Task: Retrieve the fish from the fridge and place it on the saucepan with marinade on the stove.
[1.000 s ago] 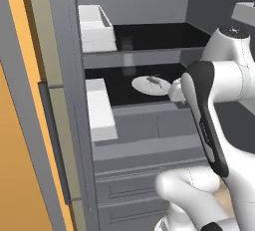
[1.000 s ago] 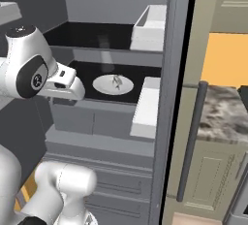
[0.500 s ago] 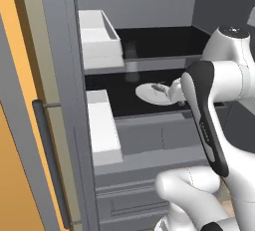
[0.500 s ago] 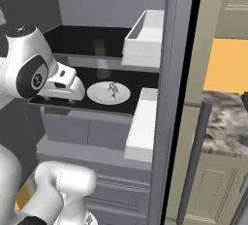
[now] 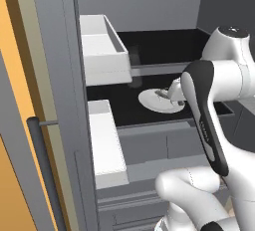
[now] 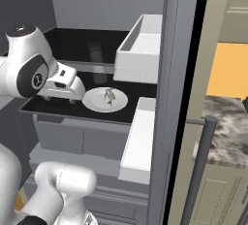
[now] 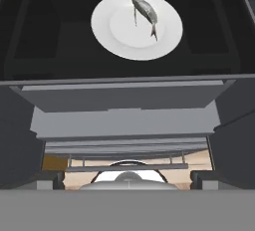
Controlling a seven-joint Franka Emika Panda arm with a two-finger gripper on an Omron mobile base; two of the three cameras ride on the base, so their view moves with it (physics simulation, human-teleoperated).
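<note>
The fish (image 7: 145, 12) lies on a round white plate (image 7: 119, 41), toward one side of it rather than at its centre, and the plate sits on a black shelf (image 5: 119, 106) inside the open fridge (image 6: 181, 73). In the right base view I read the fish (image 6: 110, 94) as a small slim grey shape with thin fins standing out from the body. I judge it light, rigid and probably smooth-skinned, so a pinch on the tail or a fin would likely slip or twist. The grip should go across the thickest part of the body, with the fingers straddling its narrow width.

The plate is shallow and loose on the shelf, so I expect it to slide if a fingertip pushes it sideways; the descent should be vertical onto the fish.

The gripper (image 6: 60, 98) hangs in front of the shelf, short of the plate, touching nothing, its fingers spread fully apart and holding nothing. White door bins (image 5: 102, 51) flank the shelf on the door side.
</note>
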